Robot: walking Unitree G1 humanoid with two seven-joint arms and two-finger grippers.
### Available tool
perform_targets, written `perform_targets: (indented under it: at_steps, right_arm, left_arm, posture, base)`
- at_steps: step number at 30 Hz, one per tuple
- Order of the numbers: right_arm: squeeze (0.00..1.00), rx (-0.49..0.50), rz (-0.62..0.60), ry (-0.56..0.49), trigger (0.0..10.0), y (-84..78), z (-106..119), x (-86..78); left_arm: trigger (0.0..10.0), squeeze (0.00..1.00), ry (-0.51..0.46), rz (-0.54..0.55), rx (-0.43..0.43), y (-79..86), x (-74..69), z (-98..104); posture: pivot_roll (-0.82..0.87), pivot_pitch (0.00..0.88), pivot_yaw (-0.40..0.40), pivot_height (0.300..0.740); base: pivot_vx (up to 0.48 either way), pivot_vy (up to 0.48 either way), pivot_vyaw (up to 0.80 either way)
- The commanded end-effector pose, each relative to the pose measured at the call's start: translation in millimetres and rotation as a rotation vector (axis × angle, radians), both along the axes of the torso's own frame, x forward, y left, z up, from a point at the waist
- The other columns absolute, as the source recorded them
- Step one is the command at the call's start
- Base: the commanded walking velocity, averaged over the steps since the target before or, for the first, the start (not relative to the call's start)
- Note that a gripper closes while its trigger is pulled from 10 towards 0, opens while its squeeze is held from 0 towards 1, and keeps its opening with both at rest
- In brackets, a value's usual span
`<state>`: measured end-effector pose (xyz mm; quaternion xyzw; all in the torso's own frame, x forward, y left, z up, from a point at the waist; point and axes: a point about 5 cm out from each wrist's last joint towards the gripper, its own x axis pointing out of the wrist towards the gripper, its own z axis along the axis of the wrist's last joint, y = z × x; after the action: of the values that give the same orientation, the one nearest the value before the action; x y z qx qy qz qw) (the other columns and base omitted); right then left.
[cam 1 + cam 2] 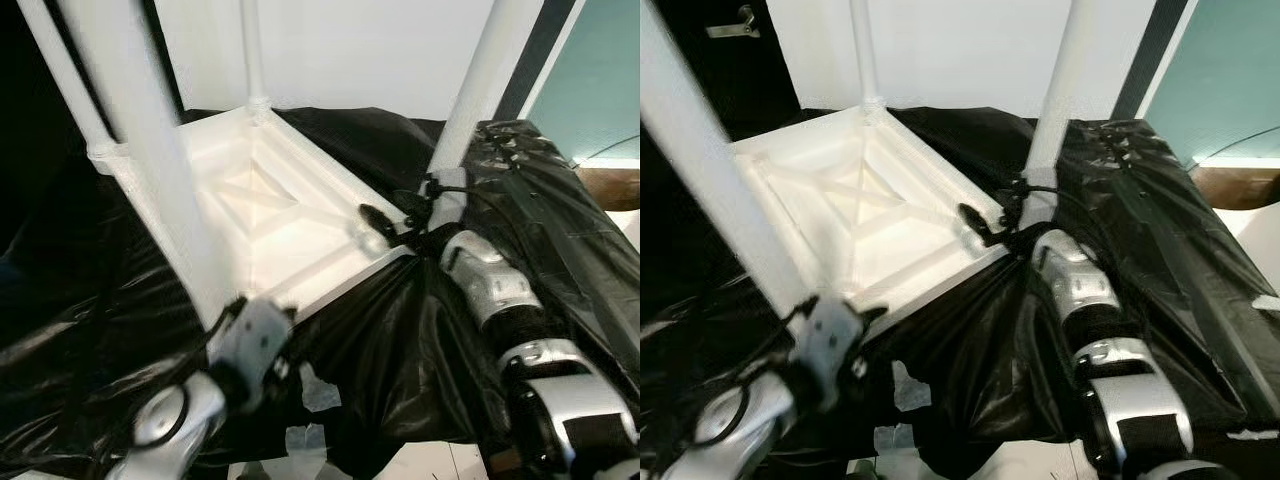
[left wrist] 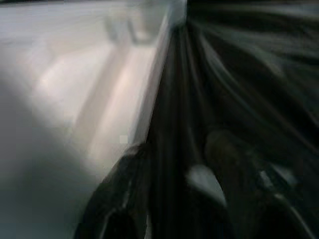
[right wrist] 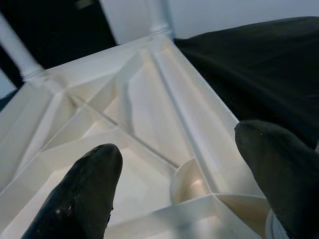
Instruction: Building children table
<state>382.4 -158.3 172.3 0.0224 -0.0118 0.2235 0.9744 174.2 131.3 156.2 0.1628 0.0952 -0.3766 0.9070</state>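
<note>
Left wrist view blurred, left gripper (image 2: 169, 199) beside table (image 1: 270, 215) edge

- An indoor room, seemingly a home corner turned into a makeshift assembly spot; its exact kind cannot be told.
- Crinkled black plastic sheeting (image 1: 420, 360) is draped over the work surface under and around both grippers, which suggests protective covering.
- Strips of clear tape (image 1: 318, 392) stick to the sheeting just beside the left gripper (image 1: 250, 345).
- A plain white wall (image 1: 360, 50) rises well beyond the right gripper (image 1: 372, 222).
- A teal panel (image 1: 600, 80) stands off to that gripper's right, with a strip of brown wooden surface (image 1: 612, 186) below it.
- A white upturned children's table (image 1: 880, 215) with ribbed underside lies ahead of both grippers, legs up.
</note>
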Motion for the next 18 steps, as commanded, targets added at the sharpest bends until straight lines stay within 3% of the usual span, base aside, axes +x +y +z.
perform_targets:
  at_steps: [1,2,5,6,9,11,12,13,18]
  right_arm:
    - [0.0,-0.008,-0.084,-0.016,10.0,-21.0,4,2.7]
    - [0.0,-0.008,-0.084,-0.016,10.0,-21.0,4,2.7]
    - [0.0,-0.032,-0.102,-0.016,10.0,-28.8,7,5.9]
    - [0.0,-0.032,-0.102,-0.016,10.0,-28.8,7,5.9]
    - [0.0,-0.045,-0.108,-0.015,10.0,-32.0,7,7.3]
    - [0.0,-0.045,-0.108,-0.015,10.0,-32.0,7,7.3]
    - [0.0,-0.053,-0.107,-0.009,10.0,-32.4,5,7.4]
    - [0.0,-0.056,-0.106,-0.006,10.0,-32.2,4,7.3]
    - [0.0,-0.06,-0.101,-0.002,10.0,-31.5,3,7.1]
  left_arm:
    - [10.0,0.0,0.023,-0.046,0.018,7.2,-9.8,5]
    - [10.0,0.0,0.023,-0.046,0.018,7.2,-9.8,5]
    - [10.0,0.0,0.103,-0.06,0.067,28.4,-28.4,6]
    - [10.0,0.0,0.103,-0.06,0.067,28.4,-28.4,6]
    - [10.0,0.0,0.153,-0.016,0.113,49.8,-36.4,7]
    - [10.0,0.0,0.153,-0.016,0.113,49.8,-36.4,7]
    - [10.0,0.0,0.137,0.084,0.142,73.3,-31.8,12]
    - [10.0,0.0,0.123,0.13,0.15,83.1,-29.1,15]
    - [10.0,0.0,0.112,0.171,0.151,91.1,-26.4,17]
  posture:
    - [0.17,0.052,-0.07,0.74]
    - [0.17,0.052,-0.07,0.74]
    - [0.18,0.052,-0.068,0.74]
    - [0.18,0.052,-0.068,0.74]
    - [0.19,0.055,-0.066,0.74]
    - [0.19,0.055,-0.066,0.74]
    - [0.19,0.055,-0.065,0.74]
    - [0.19,0.055,-0.065,0.74]
    - [0.19,0.055,-0.066,0.74]
  base:
    - [0.0,0.0,0.0]
    - [0.0,0.0,0.0]
    - [0.0,0.0,0.0]
    - [0.0,0.0,0.0]
    - [0.0,0.0,0.0]
    - [0.0,0.0,0.0]
    - [0.0,0.0,0.0]
    - [0.0,0.0,0.0]
    - [0.0,0.0,0.0]
